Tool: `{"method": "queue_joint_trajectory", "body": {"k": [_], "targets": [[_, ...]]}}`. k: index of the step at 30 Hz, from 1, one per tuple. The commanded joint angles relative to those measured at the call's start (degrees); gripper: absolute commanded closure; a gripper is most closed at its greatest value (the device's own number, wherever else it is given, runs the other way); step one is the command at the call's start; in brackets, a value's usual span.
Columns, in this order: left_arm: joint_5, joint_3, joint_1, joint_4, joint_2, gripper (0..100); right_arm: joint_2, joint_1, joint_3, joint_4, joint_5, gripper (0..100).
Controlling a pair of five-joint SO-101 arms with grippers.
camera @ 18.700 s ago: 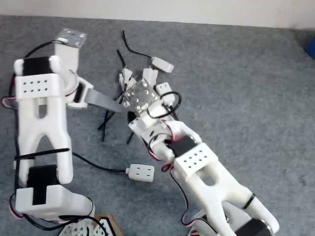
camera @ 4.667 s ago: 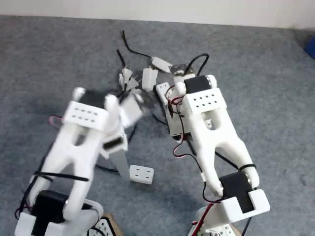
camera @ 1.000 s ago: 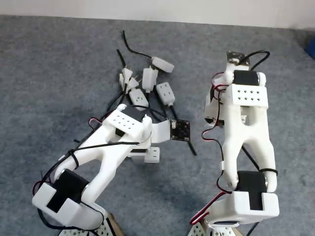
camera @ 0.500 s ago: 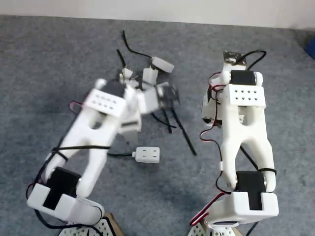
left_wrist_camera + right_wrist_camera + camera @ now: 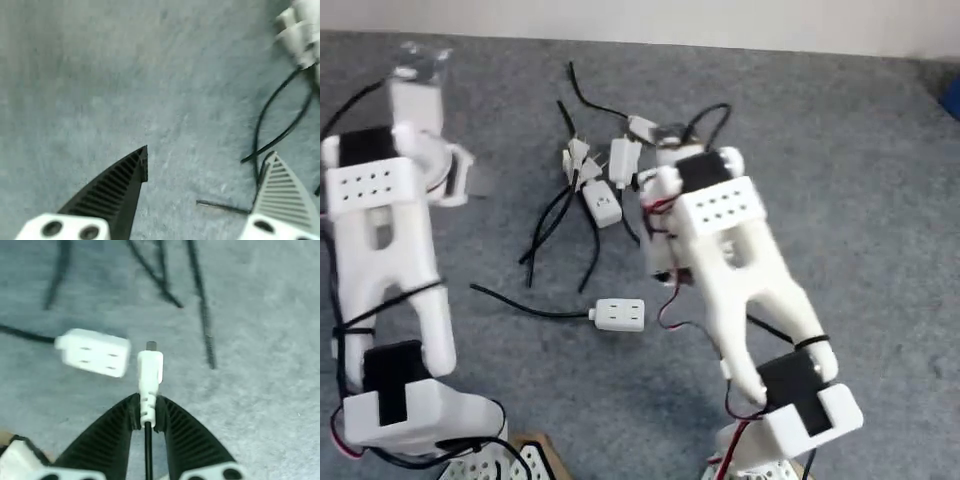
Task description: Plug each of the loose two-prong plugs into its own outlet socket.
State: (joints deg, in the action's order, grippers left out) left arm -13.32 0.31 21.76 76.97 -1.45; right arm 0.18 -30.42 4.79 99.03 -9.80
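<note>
The right jaws pinch a white plug point(image 5: 150, 369) just beside the socket block point(image 5: 94, 353) on the tabletop point(image 5: 260, 315); the left jaws gape wide, well apart. Unheld, the socket block may slide; the prongs look possibly misaligned.

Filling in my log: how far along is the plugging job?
Done: no plug looks seated; the outlet block shows open slots. In hand: the right claw grips a white plug beside it. To do: seat it, then the pile. The left claw hangs open.
</note>
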Motion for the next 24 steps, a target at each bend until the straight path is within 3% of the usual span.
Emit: {"method": "queue_joint_trajectory", "body": {"k": [1, 6, 11, 18, 24], "targets": [[1.1, 6.3, 3.3, -5.9, -0.3, 64, -0.3, -3.3, 6.7, 2.0, -1.5, 99.0], [1.2, 17.9, 5.8, -16.9, -0.4, 64, 4.3, -5.3, 7.4, 2.0, -3.4, 98.9], [6.3, 25.1, 5.4, -23.8, -0.4, 64, 9.2, -7.8, 7.5, 2.1, -4.8, 98.9], [6.8, 32.3, 2.0, -30.4, -0.3, 65, 4.6, -9.5, 9.5, 2.2, -4.8, 98.8], [8.7, 32.8, 2.0, -31.2, -0.3, 65, 5.6, -11.9, 9.1, 2.2, -4.8, 97.6]]}}
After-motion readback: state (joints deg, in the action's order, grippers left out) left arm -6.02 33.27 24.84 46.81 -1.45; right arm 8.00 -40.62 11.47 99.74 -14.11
